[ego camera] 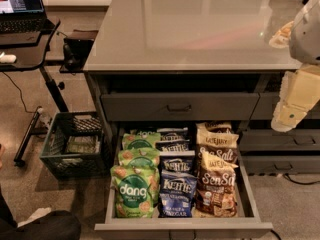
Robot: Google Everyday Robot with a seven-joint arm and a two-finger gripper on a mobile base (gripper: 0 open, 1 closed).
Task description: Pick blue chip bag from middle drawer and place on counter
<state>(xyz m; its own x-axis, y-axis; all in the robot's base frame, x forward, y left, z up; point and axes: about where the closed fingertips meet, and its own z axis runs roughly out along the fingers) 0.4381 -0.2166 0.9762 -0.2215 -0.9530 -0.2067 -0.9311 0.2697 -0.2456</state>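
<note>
The middle drawer (182, 230) is pulled out at the bottom centre. A column of blue chip bags runs down its middle, and the front one (177, 194) stands upright showing its white Kettle logo. Green dang bags (134, 190) fill the left column and brown Sea Salt bags (217, 186) the right. The counter (200, 29) spans the top of the view. My gripper (285, 120) hangs at the right edge on its cream and white arm. It is above and to the right of the drawer, above counter level, and touches no bag.
A shallower drawer with a dark bar handle (179, 107) is shut above the open one. More shut drawers (280, 140) are on the right. A dark crate (75, 145) stands on the floor at left, beside a black desk with a laptop (22, 4).
</note>
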